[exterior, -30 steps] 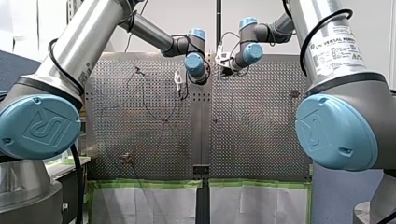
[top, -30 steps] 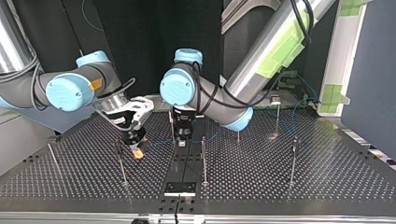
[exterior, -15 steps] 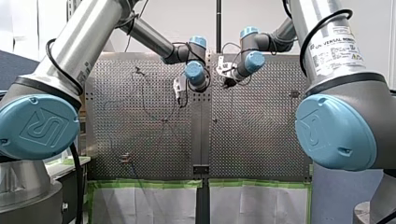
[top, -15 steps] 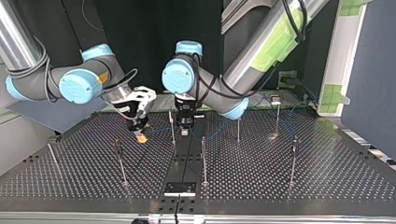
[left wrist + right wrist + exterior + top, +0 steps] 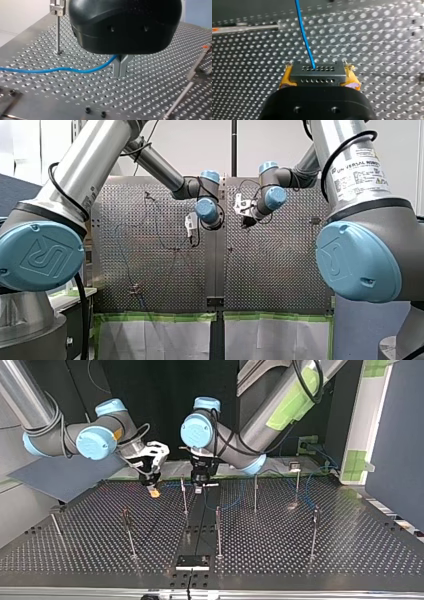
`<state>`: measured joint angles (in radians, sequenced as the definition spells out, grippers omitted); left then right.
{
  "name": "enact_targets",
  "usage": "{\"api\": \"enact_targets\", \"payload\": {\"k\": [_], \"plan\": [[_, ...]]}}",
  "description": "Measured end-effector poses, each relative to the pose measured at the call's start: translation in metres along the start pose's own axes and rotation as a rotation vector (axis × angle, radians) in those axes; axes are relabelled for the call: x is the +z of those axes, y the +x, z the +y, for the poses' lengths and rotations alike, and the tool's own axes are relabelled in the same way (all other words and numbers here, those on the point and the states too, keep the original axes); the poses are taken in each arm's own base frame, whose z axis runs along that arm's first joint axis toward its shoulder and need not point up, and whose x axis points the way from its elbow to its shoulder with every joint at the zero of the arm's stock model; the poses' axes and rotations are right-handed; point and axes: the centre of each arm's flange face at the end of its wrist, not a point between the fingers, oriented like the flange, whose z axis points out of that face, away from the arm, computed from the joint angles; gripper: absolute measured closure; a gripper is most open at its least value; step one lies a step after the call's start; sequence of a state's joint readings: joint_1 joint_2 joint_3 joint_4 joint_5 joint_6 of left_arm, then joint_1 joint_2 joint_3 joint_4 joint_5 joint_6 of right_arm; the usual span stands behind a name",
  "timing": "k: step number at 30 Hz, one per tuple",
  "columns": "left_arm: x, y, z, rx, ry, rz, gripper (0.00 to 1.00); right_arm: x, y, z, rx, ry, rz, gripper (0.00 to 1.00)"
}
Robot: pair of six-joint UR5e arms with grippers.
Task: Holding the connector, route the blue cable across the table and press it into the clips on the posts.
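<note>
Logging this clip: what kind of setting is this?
Most likely a robotics lab test bench: a perforated metal table studded with thin posts, my left arm and my right arm reaching over it, a blue cable running across it, and green tape along its edge.

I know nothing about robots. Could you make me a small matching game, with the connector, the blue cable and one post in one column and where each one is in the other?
Things:
1 connector
2 blue cable
3 post

Places:
A pinched in my left gripper
B standing upright on the table
C clamped in my right gripper

Pairs: 1-C, 2-A, 3-B
</note>
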<state>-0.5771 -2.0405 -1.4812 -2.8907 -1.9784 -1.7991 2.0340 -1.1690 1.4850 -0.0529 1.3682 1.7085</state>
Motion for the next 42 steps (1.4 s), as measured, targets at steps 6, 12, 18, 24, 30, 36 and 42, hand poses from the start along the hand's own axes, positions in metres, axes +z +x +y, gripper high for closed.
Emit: {"api": "enact_targets", "payload": {"k": [6, 12, 18, 24, 30, 36, 42], "plan": [[-0.003, 0.021, 0.008, -0.001, 0.024, 0.007, 1.00, -0.005, -0.023, 0.004, -0.003, -0.008, -0.035, 1.00], [-0.009, 0.041, 0.012, -0.001, 0.058, 0.016, 1.00, -0.007, -0.040, 0.012, -0.001, -0.014, -0.043, 1.00], [-0.013, 0.079, 0.018, 0.009, 0.095, 0.056, 1.00, -0.009, -0.052, 0.015, 0.004, -0.017, -0.050, 1.00], [-0.017, 0.123, 0.026, 0.007, 0.117, 0.109, 1.00, -0.008, -0.059, 0.016, 0.009, -0.009, -0.032, 1.00], [-0.014, 0.139, 0.027, -0.015, 0.129, 0.128, 1.00, -0.005, -0.062, 0.017, 0.009, -0.006, -0.029, 1.00], [-0.004, 0.129, 0.021, -0.027, 0.134, 0.112, 1.00, -0.001, -0.087, 0.023, 0.011, -0.014, -0.076, 1.00], [0.006, 0.116, 0.018, -0.045, 0.135, 0.086, 1.00, 0.005, -0.112, 0.031, 0.022, -0.029, -0.120, 1.00]]}}
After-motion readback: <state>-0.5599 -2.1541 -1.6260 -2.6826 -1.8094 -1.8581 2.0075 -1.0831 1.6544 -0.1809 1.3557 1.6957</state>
